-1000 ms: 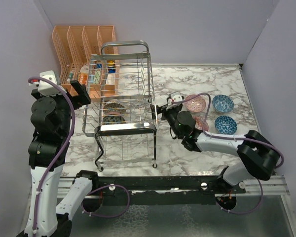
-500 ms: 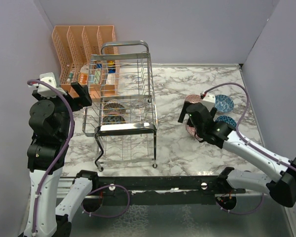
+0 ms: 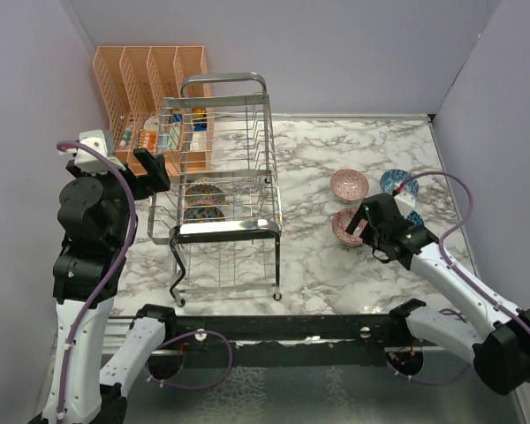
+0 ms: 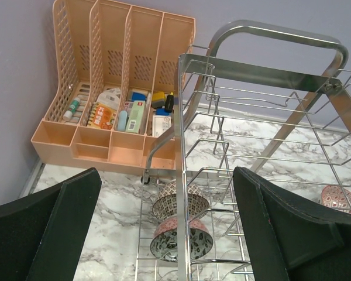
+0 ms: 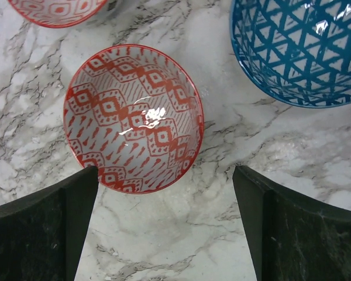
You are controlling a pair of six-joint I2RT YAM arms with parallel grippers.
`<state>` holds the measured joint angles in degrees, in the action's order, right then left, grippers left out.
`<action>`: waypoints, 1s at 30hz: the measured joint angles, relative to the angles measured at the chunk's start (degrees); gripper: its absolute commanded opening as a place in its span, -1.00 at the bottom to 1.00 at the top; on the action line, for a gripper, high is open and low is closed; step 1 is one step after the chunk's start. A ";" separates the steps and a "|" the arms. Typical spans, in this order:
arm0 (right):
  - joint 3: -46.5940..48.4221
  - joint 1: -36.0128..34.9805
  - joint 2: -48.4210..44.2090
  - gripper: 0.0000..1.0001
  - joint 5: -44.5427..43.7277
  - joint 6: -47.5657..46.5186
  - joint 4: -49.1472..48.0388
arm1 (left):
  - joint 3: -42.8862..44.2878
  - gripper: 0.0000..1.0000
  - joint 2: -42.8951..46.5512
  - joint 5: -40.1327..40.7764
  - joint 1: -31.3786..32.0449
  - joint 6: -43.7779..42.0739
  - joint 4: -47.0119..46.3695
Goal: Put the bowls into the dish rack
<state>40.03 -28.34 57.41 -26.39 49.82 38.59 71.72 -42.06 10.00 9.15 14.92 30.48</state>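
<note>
Two bowls (image 4: 180, 205) sit tilted in the rack's (image 3: 221, 159) lower tier, near the table's (image 3: 318, 141) left edge. By the right edge lie two red bowls (image 5: 133, 117) and two blue bowls (image 5: 298, 47). The right gripper (image 5: 164, 175) hangs over the nearer red one, jaws spread and holding nothing. The left gripper (image 4: 167, 175), jaws also wide apart, hovers beside the rack. The organizer (image 4: 114, 146) in the far left corner holds small items.

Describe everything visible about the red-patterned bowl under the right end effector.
The red bowl is small, round and glossy, seemingly glazed ceramic, with a red rim and a pale inside covered in red diamond and drop shapes. It sits upright and empty on the marble table, apart from a second red bowl and two blue bowls. The right end effector hangs open over its near edge; no contact is visible.
</note>
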 measured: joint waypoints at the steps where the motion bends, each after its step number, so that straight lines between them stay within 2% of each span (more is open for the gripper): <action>1: -0.59 1.90 -0.07 0.87 1.25 0.17 -0.26 | -0.02 0.99 0.00 0.00 0.00 0.00 0.00; 5: -3.48 6.49 -0.11 0.74 5.97 0.68 -2.34 | -0.35 0.99 0.00 0.00 0.00 -0.02 0.02; 12: -7.72 8.87 3.43 0.22 12.61 1.57 -8.24 | -1.05 0.99 -0.09 0.02 0.00 -0.09 0.07; 21: -9.20 8.94 1.86 0.03 13.64 2.84 -10.75 | -1.14 0.99 -0.15 0.07 0.00 -0.26 0.04; 25: -9.97 8.94 1.46 -0.14 13.49 2.97 -12.33 | -1.60 0.99 -0.22 0.07 0.00 -0.26 0.02; 27: -10.82 8.94 1.49 -0.25 13.38 3.08 -13.00 | -1.66 0.99 -0.24 0.07 0.00 -0.24 -0.02; 30: -11.69 8.96 2.08 -0.78 13.14 3.37 -13.49 | -1.66 0.99 -0.22 0.07 0.00 -0.24 -0.02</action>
<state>28.34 -19.38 59.48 -13.26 53.19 25.10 70.06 -42.28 10.07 9.15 14.68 30.46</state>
